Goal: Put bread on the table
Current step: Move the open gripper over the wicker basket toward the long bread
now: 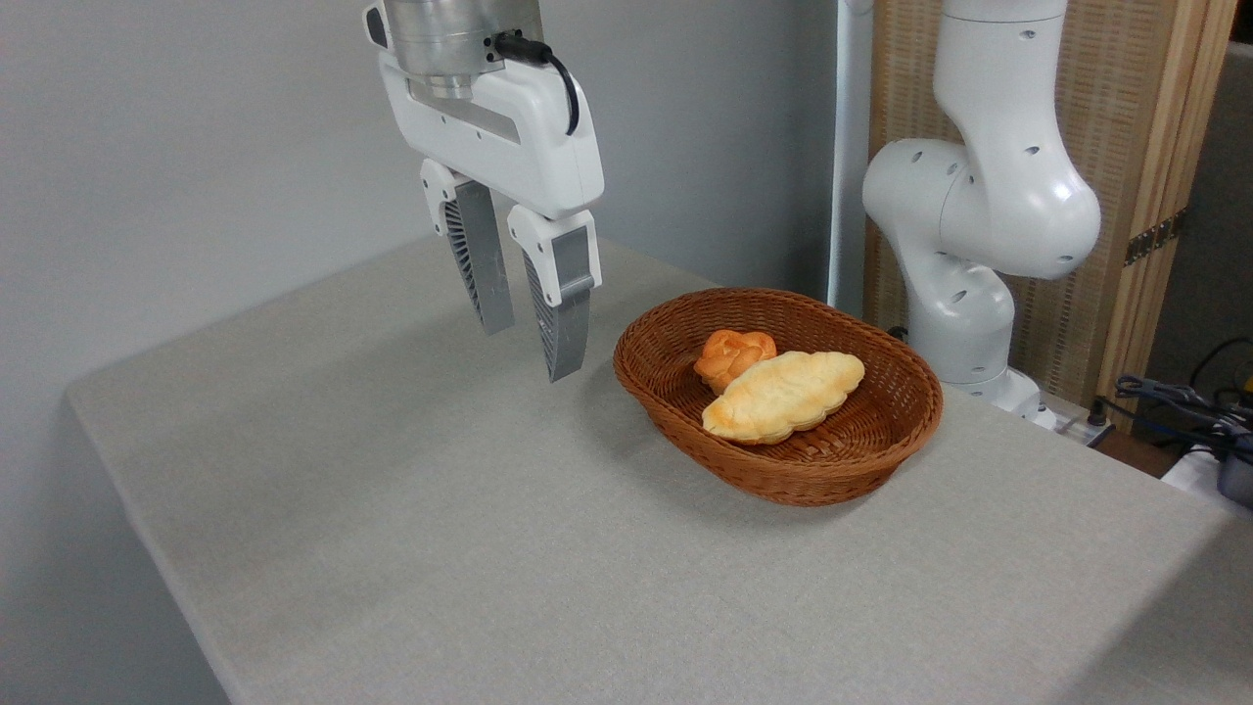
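The table (411, 548) lies bare in front. The bread (783, 394) rests in the basket (881, 446), touching a bun (732, 356) at its ten o'clock. The pincer (536, 343), fully parted and empty, hovers at the basket's nine o'clock; best approach is across the loaf's narrow width.

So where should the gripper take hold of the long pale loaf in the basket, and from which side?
Probably across the middle of the bread, from above. It lies flat and long in the basket, whose walls block a sideways approach. The small bun touches its far-left side, so closing across the narrow width nearer the centre looks safest. The gripper hangs open, left of the basket.
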You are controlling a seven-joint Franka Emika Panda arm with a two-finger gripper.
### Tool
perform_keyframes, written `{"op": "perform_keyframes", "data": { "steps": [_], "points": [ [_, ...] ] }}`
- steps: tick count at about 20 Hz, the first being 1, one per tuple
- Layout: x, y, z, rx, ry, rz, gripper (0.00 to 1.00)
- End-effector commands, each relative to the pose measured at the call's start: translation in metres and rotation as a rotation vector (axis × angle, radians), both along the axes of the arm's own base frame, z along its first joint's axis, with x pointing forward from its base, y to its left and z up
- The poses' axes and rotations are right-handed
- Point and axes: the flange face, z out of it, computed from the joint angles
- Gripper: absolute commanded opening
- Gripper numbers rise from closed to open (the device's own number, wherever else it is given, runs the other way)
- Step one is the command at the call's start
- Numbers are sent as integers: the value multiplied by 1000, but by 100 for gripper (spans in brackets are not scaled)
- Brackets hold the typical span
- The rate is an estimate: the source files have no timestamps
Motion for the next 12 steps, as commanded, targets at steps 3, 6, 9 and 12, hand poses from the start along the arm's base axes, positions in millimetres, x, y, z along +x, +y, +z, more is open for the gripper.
{"op": "perform_keyframes", "data": {
  "steps": [3, 6, 9, 12],
  "points": [
    [-4, 10, 5, -11, 19, 25, 100],
    [-4, 10, 5, -11, 19, 26, 100],
    [-4, 10, 5, -11, 21, 25, 100],
    [-7, 8, 3, -11, 26, 23, 100]
  ]
}}
